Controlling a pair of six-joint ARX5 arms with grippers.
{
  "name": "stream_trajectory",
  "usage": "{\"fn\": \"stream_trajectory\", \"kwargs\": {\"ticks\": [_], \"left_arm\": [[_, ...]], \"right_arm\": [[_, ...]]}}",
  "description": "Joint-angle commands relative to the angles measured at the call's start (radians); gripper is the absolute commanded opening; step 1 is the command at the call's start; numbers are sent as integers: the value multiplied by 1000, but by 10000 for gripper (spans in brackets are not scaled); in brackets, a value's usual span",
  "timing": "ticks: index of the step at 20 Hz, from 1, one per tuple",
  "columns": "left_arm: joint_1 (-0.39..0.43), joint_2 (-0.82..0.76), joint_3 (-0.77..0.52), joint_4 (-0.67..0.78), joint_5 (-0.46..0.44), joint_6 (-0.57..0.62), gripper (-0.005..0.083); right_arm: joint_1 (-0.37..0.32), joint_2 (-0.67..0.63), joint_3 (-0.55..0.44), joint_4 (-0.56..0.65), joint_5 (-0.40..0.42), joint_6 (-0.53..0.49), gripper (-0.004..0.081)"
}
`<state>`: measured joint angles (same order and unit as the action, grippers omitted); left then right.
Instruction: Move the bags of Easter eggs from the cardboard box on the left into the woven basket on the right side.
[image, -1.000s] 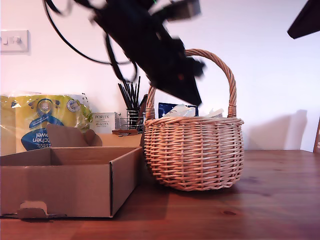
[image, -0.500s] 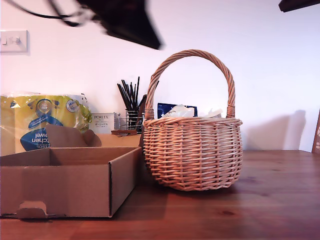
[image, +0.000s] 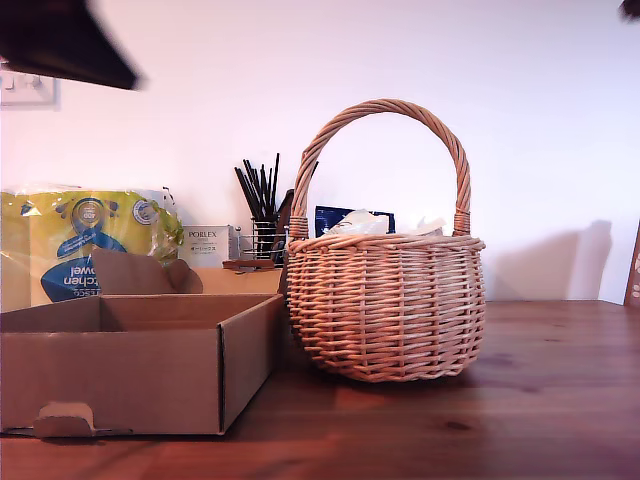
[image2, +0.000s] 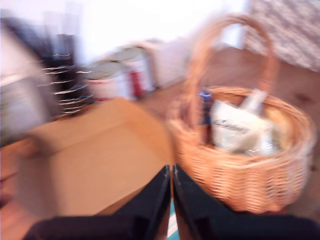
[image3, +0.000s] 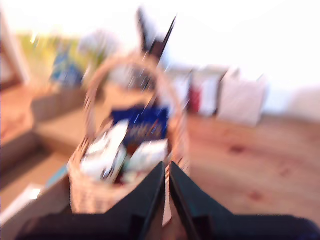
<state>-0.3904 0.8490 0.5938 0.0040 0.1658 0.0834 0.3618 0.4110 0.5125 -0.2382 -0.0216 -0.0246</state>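
**Bags sitting in the basket, both grippers raised**

A dark wooden table (image: 540, 400) is stretching before a white wall. My first gripper (image2: 171, 186) is hanging above the scene with its jaws pressed together, holding nothing. My second gripper (image3: 166, 182) is doing likewise. Below them, the bags of Easter eggs (image3: 125, 145) are lying inside the woven basket (image: 385, 305). The cardboard box (image: 130, 370) is standing just beside it, on the exterior view's left.

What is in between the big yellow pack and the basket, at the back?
In the exterior view, a small white Porlex box and a wire holder of black sticks.
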Motion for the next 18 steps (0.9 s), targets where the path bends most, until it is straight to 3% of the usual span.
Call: {"fn": "stream_trajectory", "kwargs": {"ticks": [1,4,9,18], "left_arm": [[39,-71,-62,3,5,-23,-19],[105,-227,-104,-77,13,-58,-19],[116,-393,-104,-179,13,-61,-19],[116,-402,-104,-299,10,-57,-19]], "right_arm": [[2,-24,-18,4,17,1,-12],[3,-63,-18,-21,25,-3,-12],[5,-92,-14,-13,24,-2,-12],[5,-88,-13,-112,25,-2,-12]]}}
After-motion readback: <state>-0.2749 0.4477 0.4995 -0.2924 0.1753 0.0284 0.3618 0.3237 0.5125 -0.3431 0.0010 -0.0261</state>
